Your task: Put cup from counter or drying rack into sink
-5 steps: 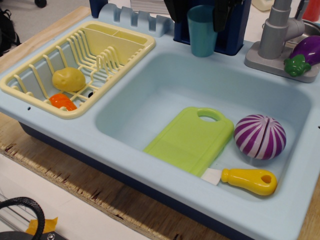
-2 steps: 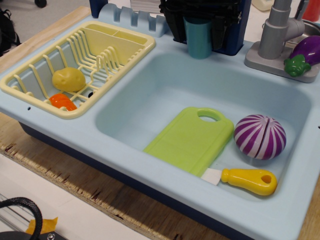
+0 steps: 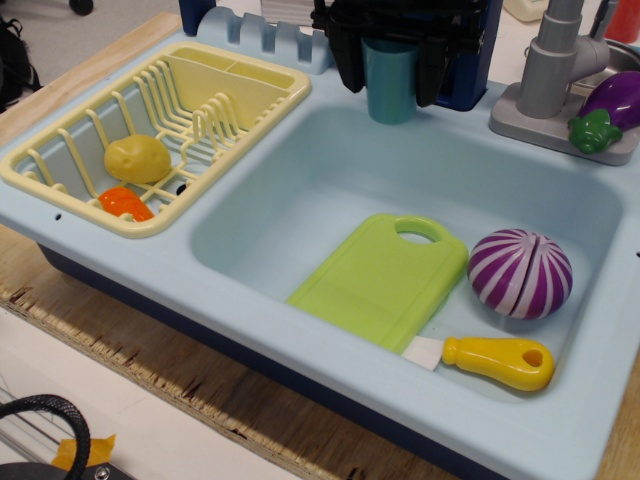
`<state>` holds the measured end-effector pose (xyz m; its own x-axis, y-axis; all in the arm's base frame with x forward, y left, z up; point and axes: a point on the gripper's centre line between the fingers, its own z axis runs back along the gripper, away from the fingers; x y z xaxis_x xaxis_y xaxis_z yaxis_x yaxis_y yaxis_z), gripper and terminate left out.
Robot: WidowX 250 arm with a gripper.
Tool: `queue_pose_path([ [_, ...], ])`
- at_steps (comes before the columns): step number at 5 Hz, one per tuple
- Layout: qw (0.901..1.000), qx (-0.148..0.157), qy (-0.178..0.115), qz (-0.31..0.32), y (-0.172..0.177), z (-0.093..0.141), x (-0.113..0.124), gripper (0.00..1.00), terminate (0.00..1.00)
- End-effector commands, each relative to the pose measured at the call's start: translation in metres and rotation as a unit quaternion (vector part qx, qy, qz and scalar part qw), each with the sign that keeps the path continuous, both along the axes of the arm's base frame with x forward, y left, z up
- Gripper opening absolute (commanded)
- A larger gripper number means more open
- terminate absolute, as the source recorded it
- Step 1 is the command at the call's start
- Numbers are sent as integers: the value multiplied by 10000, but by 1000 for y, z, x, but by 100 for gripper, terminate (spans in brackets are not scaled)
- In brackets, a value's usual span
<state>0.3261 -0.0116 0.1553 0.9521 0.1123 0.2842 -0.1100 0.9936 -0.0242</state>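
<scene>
The teal-blue cup (image 3: 391, 85) is upright at the back edge of the sink (image 3: 330, 170), between the two black fingers of my gripper (image 3: 388, 93). The gripper comes down from the top of the view and is shut on the cup, with one finger (image 3: 346, 60) on its left and the other on its right. The cup's front rim shows just below the gripper body. Its base hangs at the sink's back rim, slightly over the basin. The pale blue counter (image 3: 250, 320) surrounds the sink. The yellow drying rack (image 3: 60, 185) stands on the left.
In the sink lie a green cutting board (image 3: 380, 280), a purple onion (image 3: 520, 273) and a yellow-handled knife (image 3: 495, 361). The rack holds a yellow potato (image 3: 137, 158) and an orange piece (image 3: 124, 203). A grey faucet (image 3: 550, 65) and an eggplant (image 3: 620, 100) are at the back right.
The gripper has come down around the cup, and the cup has shifted a little left and toward the sink with it.
</scene>
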Motion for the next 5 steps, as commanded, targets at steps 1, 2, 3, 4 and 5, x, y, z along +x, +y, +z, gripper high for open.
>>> queue_pose_path([
  [1, 9994, -7, 144, 323, 5, 16, -26, 0, 0],
  [2, 9946, -195, 785, 655, 7, 6, -42, 100, 0],
  [3, 9946, -195, 785, 655, 7, 6, -42, 100, 0],
  [4, 9946, -195, 785, 655, 7, 6, -42, 100, 0],
  [5, 9946, -195, 785, 655, 7, 6, -42, 100, 100],
])
